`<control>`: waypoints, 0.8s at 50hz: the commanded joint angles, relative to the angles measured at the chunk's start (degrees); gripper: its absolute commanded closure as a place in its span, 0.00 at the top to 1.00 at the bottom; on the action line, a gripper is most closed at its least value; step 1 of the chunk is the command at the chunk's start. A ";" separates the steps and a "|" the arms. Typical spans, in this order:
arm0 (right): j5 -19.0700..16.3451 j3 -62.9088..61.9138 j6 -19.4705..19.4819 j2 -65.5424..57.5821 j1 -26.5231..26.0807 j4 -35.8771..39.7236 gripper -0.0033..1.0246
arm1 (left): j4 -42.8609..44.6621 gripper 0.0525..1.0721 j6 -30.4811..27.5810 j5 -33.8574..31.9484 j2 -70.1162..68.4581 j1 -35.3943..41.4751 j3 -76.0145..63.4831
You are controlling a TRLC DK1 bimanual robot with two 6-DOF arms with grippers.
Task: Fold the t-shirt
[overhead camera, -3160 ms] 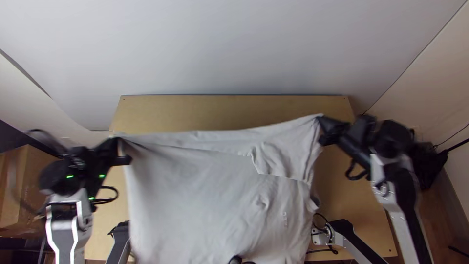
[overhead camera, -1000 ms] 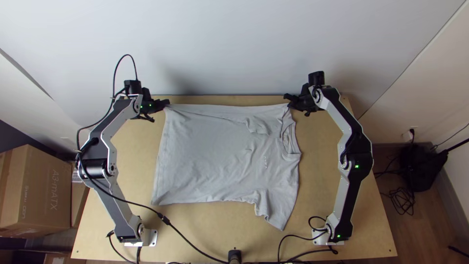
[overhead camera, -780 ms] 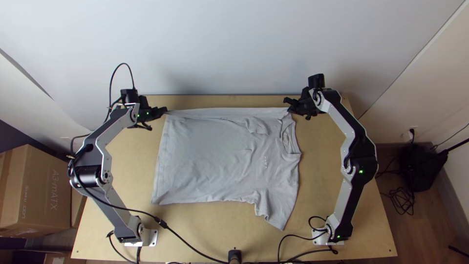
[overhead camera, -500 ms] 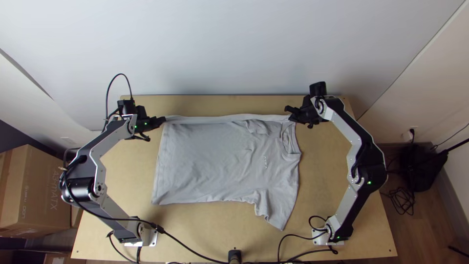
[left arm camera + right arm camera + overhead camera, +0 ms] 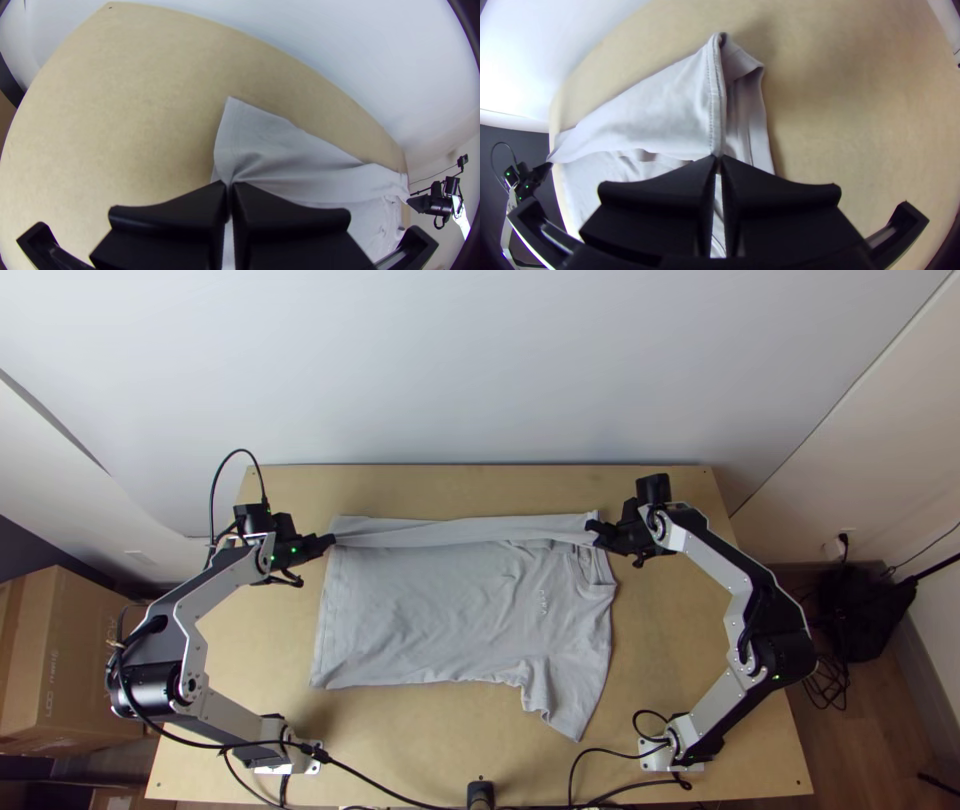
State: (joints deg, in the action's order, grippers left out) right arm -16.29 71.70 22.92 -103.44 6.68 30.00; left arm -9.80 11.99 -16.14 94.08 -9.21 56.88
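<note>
A grey t-shirt [image 5: 450, 620] lies on a light wooden bench [image 5: 250, 620], its hem end toward the left arm, its collar [image 5: 598, 568] toward the right. Half a second ago its far edge was a thin turned strip; now both arms have drawn that edge nearer their bases, and a wider flap [image 5: 460, 532] rides over the body and partly covers the collar. The left pincer [image 5: 332, 540] is clamped on cloth at the hem end, the right pincer [image 5: 592, 532] on cloth beside the collar. A lengthwise fold seems to be under way, still at an early stage. The near side, with its sleeve [image 5: 572, 705] spread out, has not moved. Laying the flap down evenly probably comes next; uneven pulling could skew it.
</note>
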 commanded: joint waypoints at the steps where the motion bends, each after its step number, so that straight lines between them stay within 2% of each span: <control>1: 1.70 -3.15 0.11 2.98 -0.26 -0.99 0.33 | 0.93 0.23 -0.12 -0.47 -2.24 0.34 -2.13; 2: 1.97 -3.50 0.20 3.42 -0.26 -0.99 0.50 | 0.93 0.38 -0.12 -0.47 -2.41 0.34 -2.21; 3: 2.41 -4.11 0.37 4.30 -0.26 -0.99 0.74 | 0.84 0.58 -0.12 -0.38 -2.85 0.34 -2.39; 4: 2.85 -4.64 0.46 5.09 -0.26 -0.99 0.90 | 0.84 0.71 -0.21 -0.38 -3.29 0.34 -2.57; 5: 3.46 -5.08 0.55 5.97 -0.26 -0.99 0.97 | 0.75 0.86 -0.30 -0.38 -3.91 0.34 -2.74; 6: 3.73 -5.61 0.55 6.93 -0.35 -0.99 0.97 | 0.66 0.93 -0.56 -0.29 -4.52 0.34 -2.83; 7: 3.73 -6.14 0.64 7.73 -0.44 -0.99 0.97 | 0.49 0.95 -0.65 -0.21 -4.96 0.25 -2.83; 16: 3.64 -11.32 2.48 21.00 -0.26 1.64 0.97 | -0.92 0.95 -1.18 -0.21 -11.55 -1.33 -4.41; 25: 3.46 -13.25 3.27 30.40 0.62 14.03 0.96 | -8.30 0.95 -3.29 -0.91 -21.13 -1.69 -5.03; 32: 1.97 -17.12 7.93 35.85 1.14 20.89 0.96 | -13.66 0.95 -3.81 -1.79 -28.78 -0.19 -5.64; 35: 0.21 -18.97 9.08 37.61 2.02 24.93 0.96 | -14.98 0.95 -3.46 -1.70 -31.68 1.65 -6.08; 40: 0.21 -22.83 9.25 39.54 3.25 29.77 0.96 | -16.48 0.95 -1.79 -1.70 -35.55 4.55 -6.17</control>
State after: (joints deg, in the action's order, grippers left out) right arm -15.55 53.04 30.06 -65.91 8.64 55.83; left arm -24.88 9.04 -17.19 62.22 -7.16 52.49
